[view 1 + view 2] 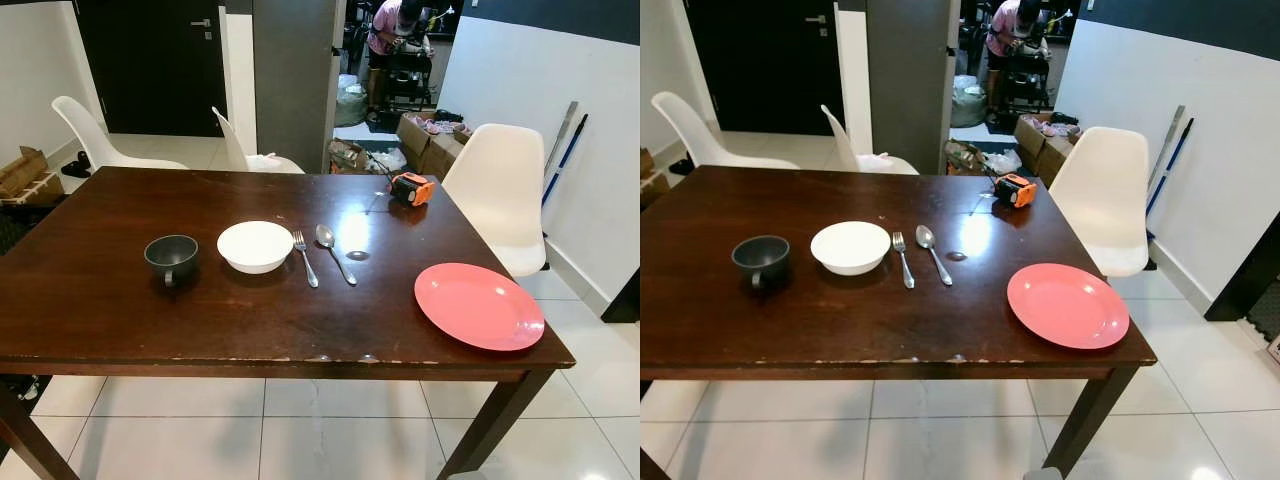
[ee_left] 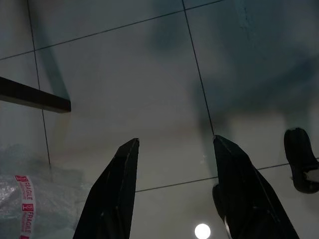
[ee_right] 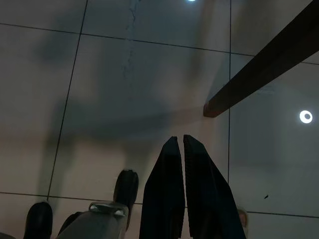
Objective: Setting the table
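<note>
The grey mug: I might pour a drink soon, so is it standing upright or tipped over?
Upright. The grey mug sits on its base on the table, its round mouth facing up.

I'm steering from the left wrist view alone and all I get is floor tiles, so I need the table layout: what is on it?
Observer: A pink plate lies near the table's front right corner, on the robot's right.
Operator: Any cutlery?
Observer: A fork and a spoon lie side by side near the middle, apart from the plate.
Operator: What else?
Observer: A white bowl sits just left of the fork, and a dark mug left of the bowl.
Operator: And the right gripper?
Observer: The right gripper hangs over the floor, fingers together, holding nothing.
</note>
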Robot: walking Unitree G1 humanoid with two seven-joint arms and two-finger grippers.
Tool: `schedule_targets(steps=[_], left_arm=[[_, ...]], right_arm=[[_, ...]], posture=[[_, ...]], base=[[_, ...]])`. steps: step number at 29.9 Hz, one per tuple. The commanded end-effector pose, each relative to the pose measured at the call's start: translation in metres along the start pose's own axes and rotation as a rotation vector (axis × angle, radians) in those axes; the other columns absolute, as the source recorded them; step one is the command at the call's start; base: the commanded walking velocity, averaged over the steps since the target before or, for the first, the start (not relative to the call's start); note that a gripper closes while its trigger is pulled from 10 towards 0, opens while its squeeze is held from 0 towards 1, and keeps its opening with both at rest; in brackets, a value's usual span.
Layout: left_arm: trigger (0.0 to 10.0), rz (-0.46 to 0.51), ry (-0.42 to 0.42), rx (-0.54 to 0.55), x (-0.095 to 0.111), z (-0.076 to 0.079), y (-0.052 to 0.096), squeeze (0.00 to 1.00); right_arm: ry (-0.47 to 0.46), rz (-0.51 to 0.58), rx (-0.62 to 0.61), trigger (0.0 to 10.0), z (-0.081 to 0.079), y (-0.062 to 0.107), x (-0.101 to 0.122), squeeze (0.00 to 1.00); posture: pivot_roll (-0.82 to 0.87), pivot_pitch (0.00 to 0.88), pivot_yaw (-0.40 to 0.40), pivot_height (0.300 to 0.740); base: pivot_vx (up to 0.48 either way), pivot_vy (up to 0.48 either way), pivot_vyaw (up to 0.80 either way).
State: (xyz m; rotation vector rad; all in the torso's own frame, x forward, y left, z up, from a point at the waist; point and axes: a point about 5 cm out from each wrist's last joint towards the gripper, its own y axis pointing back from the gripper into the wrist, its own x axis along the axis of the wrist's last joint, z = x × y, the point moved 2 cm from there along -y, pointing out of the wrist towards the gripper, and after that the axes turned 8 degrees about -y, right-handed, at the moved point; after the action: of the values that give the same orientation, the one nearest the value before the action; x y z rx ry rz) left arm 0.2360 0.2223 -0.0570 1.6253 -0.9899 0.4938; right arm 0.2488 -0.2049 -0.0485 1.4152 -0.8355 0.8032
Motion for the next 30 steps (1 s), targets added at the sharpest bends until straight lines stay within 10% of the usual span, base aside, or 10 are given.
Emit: schedule_targets(steps=[1, 18, 24, 30], left_arm=[[10.0, -0.044, 0.043, 0.005, -0.012, 0.001, 0.004, 0.00], [10.0, -0.021, 0.046, 0.054, -0.011, -0.011, 0.007, 0.00], [10.0, 0.219, -0.036, 0.118, 0.030, -0.037, 0.021, 0.00], [10.0, 0.414, -0.044, 0.195, 0.070, -0.063, 0.067, 0.00]], right_arm=[[-0.005, -0.027, -0.007, 10.0, 0.003, 0.004, -0.008, 0.00], [-0.022, 0.028, -0.008, 10.0, 0.004, 0.006, -0.003, 0.00], [-0.060, 0.230, 0.013, 10.0, 0.002, 0.005, 0.036, 0.00], [-0.046, 0.457, 0.086, 10.0, -0.012, 0.019, 0.091, 0.00]], posture=[[0.03, 0.112, 0.024, 0.740], [0.02, 0.127, 0.035, 0.740], [0.02, 0.142, 0.032, 0.740], [0.03, 0.146, 0.035, 0.740]], base=[[0.000, 0.000, 0.00], [0.000, 0.000, 0.00], [0.000, 0.000, 0.00], [0.000, 0.000, 0.00]])
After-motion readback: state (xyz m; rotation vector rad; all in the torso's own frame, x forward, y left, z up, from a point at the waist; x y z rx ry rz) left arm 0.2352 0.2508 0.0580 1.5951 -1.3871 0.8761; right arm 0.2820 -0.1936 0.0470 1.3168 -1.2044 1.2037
